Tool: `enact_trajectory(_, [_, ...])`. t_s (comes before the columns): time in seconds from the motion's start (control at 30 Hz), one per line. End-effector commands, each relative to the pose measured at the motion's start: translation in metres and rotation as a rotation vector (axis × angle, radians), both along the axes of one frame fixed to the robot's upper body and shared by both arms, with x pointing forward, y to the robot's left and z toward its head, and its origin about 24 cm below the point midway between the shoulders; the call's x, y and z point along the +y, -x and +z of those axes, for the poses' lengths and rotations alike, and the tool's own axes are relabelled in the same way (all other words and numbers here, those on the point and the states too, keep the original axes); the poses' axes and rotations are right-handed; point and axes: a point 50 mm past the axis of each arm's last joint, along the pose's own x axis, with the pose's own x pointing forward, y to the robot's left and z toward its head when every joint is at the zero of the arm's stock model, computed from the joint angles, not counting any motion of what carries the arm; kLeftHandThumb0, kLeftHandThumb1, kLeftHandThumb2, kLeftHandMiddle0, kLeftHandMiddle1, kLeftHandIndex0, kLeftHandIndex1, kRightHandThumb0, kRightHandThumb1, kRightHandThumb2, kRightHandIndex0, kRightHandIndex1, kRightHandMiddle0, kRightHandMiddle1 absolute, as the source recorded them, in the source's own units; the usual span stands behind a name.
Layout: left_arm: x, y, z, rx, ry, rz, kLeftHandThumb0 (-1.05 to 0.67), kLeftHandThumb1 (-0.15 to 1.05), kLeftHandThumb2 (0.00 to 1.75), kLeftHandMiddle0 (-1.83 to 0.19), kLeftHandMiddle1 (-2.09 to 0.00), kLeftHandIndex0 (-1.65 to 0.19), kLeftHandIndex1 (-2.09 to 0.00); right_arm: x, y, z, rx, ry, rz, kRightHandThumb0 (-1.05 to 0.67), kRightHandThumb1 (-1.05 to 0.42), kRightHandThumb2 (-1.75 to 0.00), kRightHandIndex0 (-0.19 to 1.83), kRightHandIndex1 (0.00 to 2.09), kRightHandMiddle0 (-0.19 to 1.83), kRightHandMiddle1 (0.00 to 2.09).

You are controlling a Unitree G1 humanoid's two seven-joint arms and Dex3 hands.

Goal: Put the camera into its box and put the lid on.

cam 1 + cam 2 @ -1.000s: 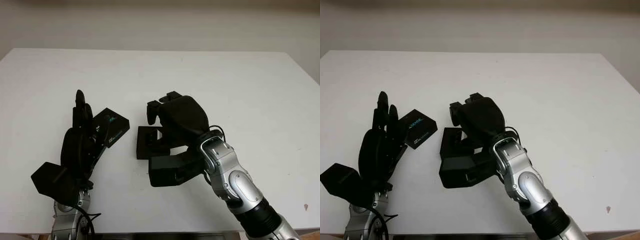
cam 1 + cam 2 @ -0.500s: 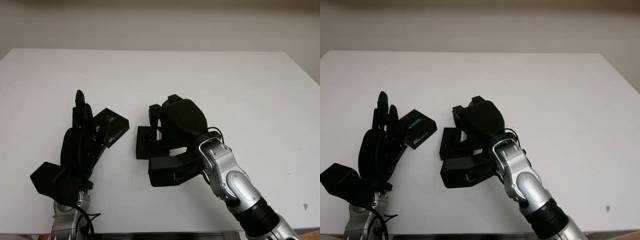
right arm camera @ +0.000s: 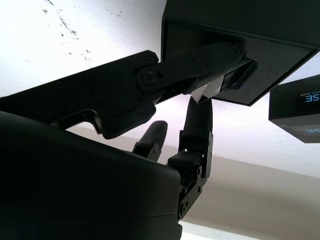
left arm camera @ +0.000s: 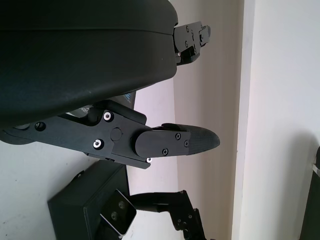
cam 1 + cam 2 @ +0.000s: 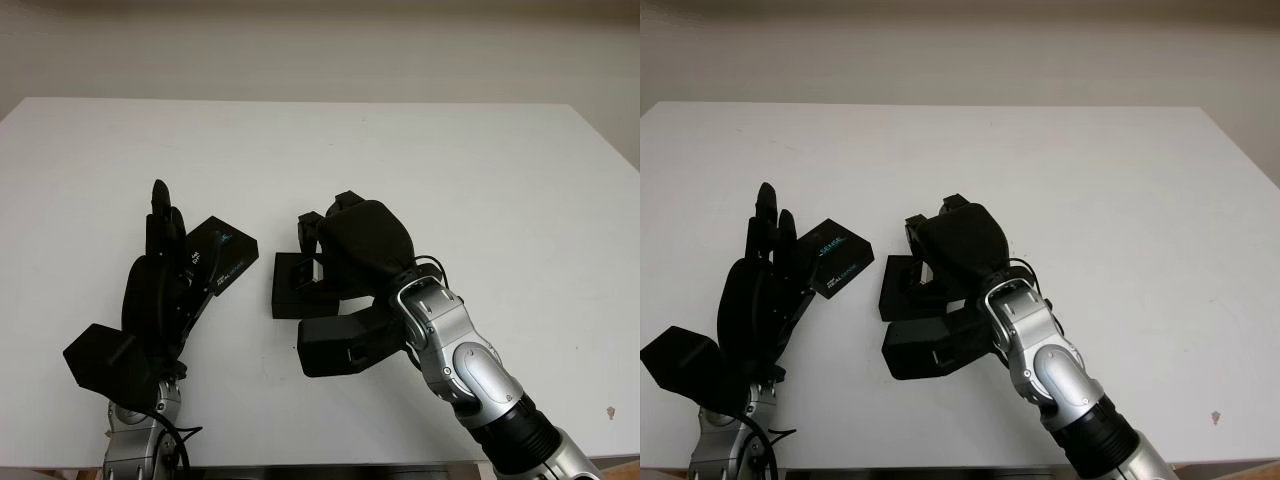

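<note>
1 box (image 3: 240, 55), silver camera (image 3: 220, 86) inside, wrist view

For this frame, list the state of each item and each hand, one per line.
box: open, no lid on it, flat on the table
camera: silver part showing between the right hand's fingers, at the box
lid: off the box, beside the left hand
right hand: over the box, fingers curled
left hand: open, beside the lid

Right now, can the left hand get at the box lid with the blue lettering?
Probably yes. The open left hand stands upright right beside the lid, nothing between them; the right hand is busy over the box.
</note>
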Motion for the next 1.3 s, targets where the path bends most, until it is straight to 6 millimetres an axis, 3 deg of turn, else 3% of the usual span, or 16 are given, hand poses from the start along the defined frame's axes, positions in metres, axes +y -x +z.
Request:
enact_trajectory(0.0, [-0.001, 0.002, 0.003, -0.020, -0.004, 0.000, -0.51, 1.05, 0.37, 0.13, -0.05, 0.17, -0.05, 0.001, 0.001, -0.004, 0.001, 0.005, -0.002, -0.62, -0.92, -0.05, 0.26, 1.08, 0.48, 1.36])
enact_trajectory(0.4, [-0.001, 0.002, 0.003, -0.025, -0.007, 0.006, -0.51, 1.05, 0.37, 0.13, -0.05, 0.17, -0.06, 0.004, 0.001, -0.010, 0.041, 0.024, 0.027, -0.46, -0.95, -0.05, 0.29, 1.28, 0.52, 1.31])
enact_trajectory(0.6, [-0.001, 0.002, 0.003, -0.022, -0.006, 0.006, -0.52, 1.05, 0.37, 0.13, -0.05, 0.17, -0.06, 0.003, -0.003, -0.018, 0.047, 0.017, 0.074, -0.47, -0.95, -0.06, 0.32, 1.22, 0.56, 1.33])
enact_trajectory(0.83, [-0.001, 0.002, 0.003, -0.019, -0.001, 0.011, -0.52, 1.05, 0.36, 0.12, -0.06, 0.16, -0.06, -0.001, -0.010, -0.027, 0.025, -0.054, 0.109, -0.46, -0.97, -0.06, 0.20, 1.46, 0.56, 1.45])
enact_trajectory(1.03, [0.000, 0.003, 0.003, -0.020, -0.005, 0.005, -0.51, 1.05, 0.36, 0.13, -0.05, 0.17, -0.05, -0.007, -0.013, -0.015, -0.010, -0.155, 0.122, -0.45, -1.01, -0.06, 0.19, 1.42, 0.45, 1.64])
enact_trajectory(1.27, [0.001, 0.002, 0.004, -0.019, -0.005, -0.006, -0.50, 1.05, 0.37, 0.15, -0.05, 0.18, -0.05, -0.014, -0.012, 0.013, -0.083, -0.193, 0.135, -0.48, -0.95, -0.05, 0.25, 1.28, 0.52, 1.52])
